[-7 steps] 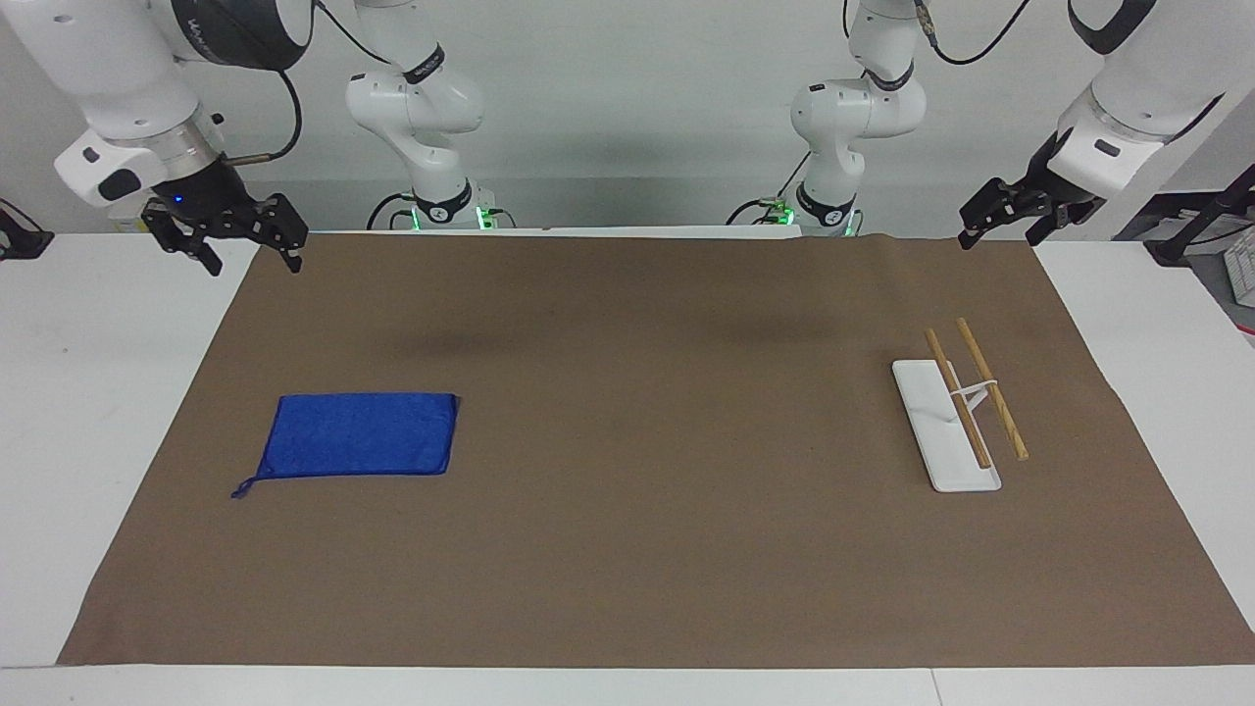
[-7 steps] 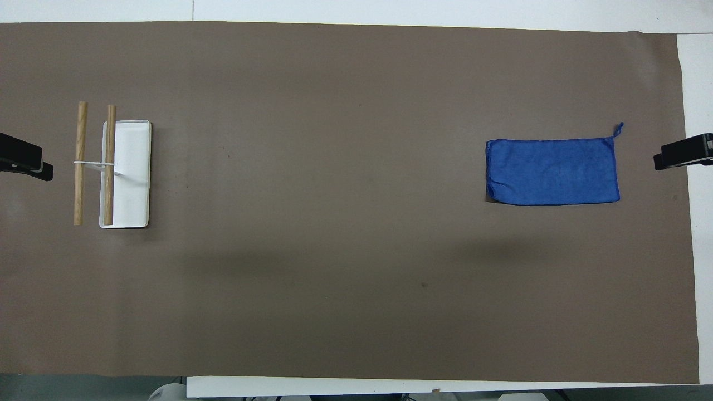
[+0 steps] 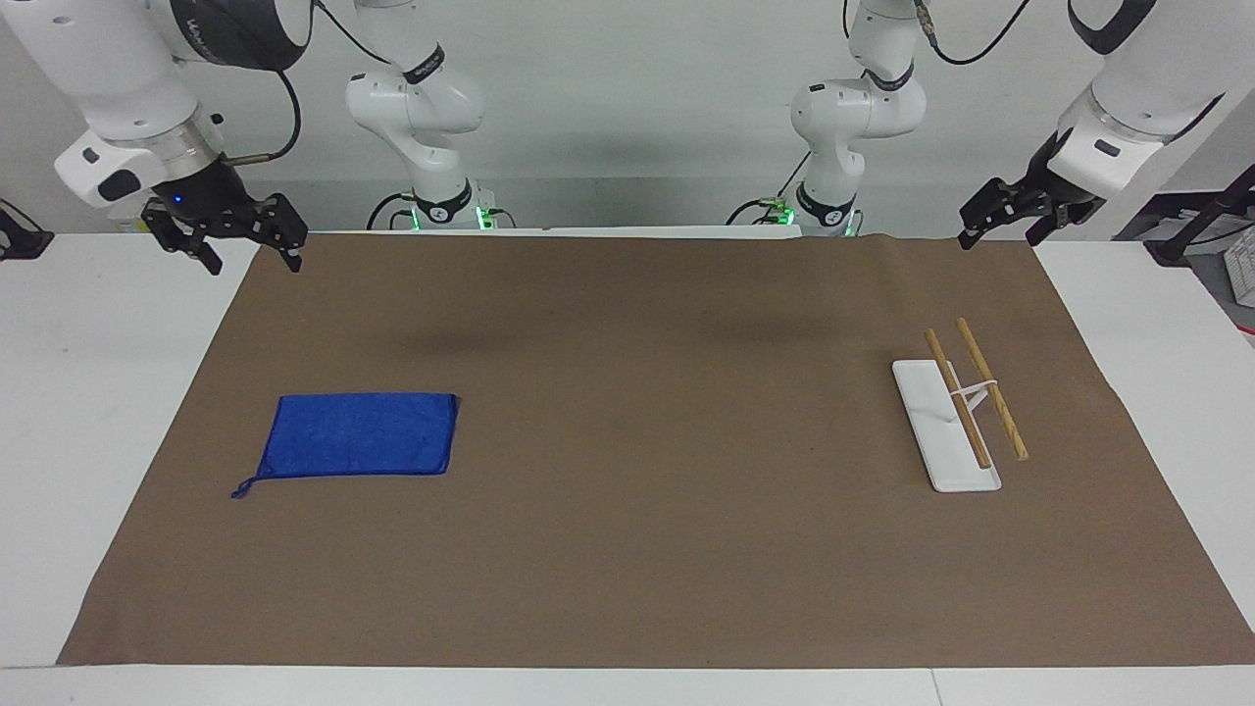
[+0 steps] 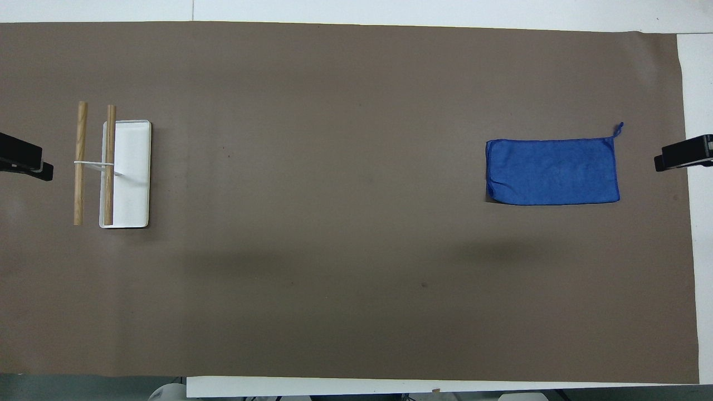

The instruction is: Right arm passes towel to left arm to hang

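Risk lies in the pickup: towel [image 3: 357, 434] lies flat on the bench [image 3: 627, 588] toward the right arm's end, both the right end effector [image 3: 250, 242] and left end effector [image 3: 1010, 210] apparently spread and empty, so fingers may only skim the cloth.

White-based rack [image 3: 943, 426] with two wooden rails on brown mat [image 3: 627, 549]

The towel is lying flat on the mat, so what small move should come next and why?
Probably the right gripper, open and up at the mat's edge, should swing over the towel and descend. The towel lies flat and untouched, while the left gripper waits near the rack.
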